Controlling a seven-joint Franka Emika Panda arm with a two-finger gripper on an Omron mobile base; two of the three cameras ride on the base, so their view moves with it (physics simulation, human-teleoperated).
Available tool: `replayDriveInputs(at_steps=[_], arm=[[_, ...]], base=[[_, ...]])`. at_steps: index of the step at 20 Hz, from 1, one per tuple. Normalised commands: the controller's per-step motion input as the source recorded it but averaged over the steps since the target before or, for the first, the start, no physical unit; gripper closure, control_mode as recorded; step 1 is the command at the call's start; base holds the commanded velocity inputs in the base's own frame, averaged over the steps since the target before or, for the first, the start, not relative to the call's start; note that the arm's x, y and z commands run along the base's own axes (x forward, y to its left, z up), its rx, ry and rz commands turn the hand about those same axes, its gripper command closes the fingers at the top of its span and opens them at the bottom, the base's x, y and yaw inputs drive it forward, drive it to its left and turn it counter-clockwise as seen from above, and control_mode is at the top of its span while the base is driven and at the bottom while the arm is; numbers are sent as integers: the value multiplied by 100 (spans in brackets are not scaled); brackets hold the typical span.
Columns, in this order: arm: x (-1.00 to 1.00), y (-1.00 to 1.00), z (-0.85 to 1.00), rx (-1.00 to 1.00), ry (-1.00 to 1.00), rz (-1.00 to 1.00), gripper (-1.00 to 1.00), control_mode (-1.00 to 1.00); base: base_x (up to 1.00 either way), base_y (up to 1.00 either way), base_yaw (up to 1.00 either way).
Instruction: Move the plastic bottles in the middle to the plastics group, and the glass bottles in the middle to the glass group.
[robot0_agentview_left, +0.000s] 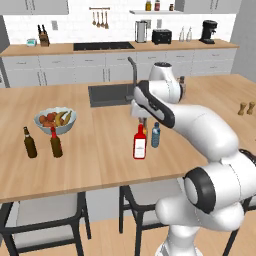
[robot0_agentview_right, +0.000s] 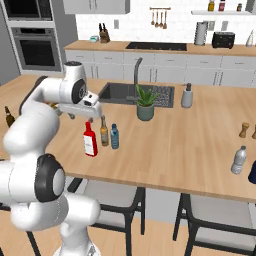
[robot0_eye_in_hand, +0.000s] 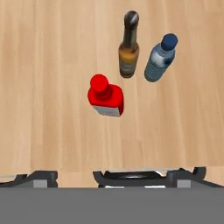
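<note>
Three bottles stand together mid-counter: a red glass bottle (robot0_agentview_left: 139, 143) (robot0_agentview_right: 90, 140) (robot0_eye_in_hand: 105, 97) with a white label, a slim amber glass bottle (robot0_agentview_right: 104, 132) (robot0_eye_in_hand: 128, 50), and a small pale-blue plastic bottle (robot0_agentview_left: 156, 135) (robot0_agentview_right: 115, 137) (robot0_eye_in_hand: 159, 60) with a dark blue cap. My gripper (robot0_agentview_left: 137, 114) (robot0_agentview_right: 83, 117) (robot0_eye_in_hand: 116, 176) hangs open above them, pointing down and holding nothing. The glass group is two dark brown bottles (robot0_agentview_left: 30, 143) (robot0_agentview_left: 56, 143) at the counter's left. A clear bottle of the plastics group (robot0_agentview_right: 239, 160) stands at the far right.
A fruit bowl (robot0_agentview_left: 55, 119) sits behind the dark bottles. The sink (robot0_agentview_left: 107, 94) and its faucet (robot0_agentview_right: 136, 70) lie behind the middle bottles, with a potted plant (robot0_agentview_right: 145, 104) and soap dispenser (robot0_agentview_right: 187, 96) beside it. Two shakers (robot0_agentview_left: 246, 108) stand right. Stools (robot0_agentview_left: 42, 212) tuck under the front edge.
</note>
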Motion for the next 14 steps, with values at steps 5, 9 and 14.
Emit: replayDriveInputs(at_steps=[5,9,14], arm=[[14,1,-42,0,10,0,-100,-100],[5,6,-46,0,2,0,-100,-100],[17,14,-30,0,5,0,-100,-100]], base=[[0,0,0],[0,0,0],[0,0,0]])
